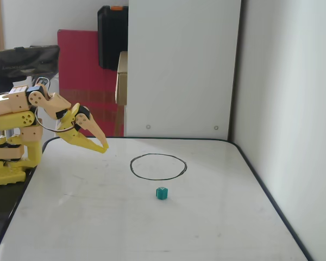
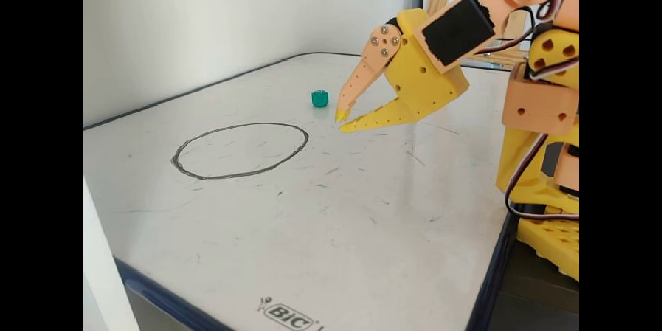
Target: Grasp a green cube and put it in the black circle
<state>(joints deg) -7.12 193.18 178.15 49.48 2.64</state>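
Observation:
The green cube (image 1: 162, 193) (image 2: 320, 99) rests on the whiteboard, just outside the black circle (image 1: 158, 166) (image 2: 240, 150). In a fixed view it lies a little in front of the circle's near edge. My yellow gripper (image 1: 102, 147) (image 2: 341, 120) hovers low over the board's left rear area, well apart from the cube and circle. Its fingertips meet at the tips with nothing between them, so it is shut and empty. In another fixed view the cube appears just beyond and left of the fingertips.
The whiteboard (image 1: 125, 228) (image 2: 336, 248) has a dark rim. A white wall (image 1: 293, 109) runs along its right side and a white panel (image 1: 182, 65) stands at the back. The arm's yellow base (image 1: 8, 157) (image 2: 548, 176) sits at the board's left edge.

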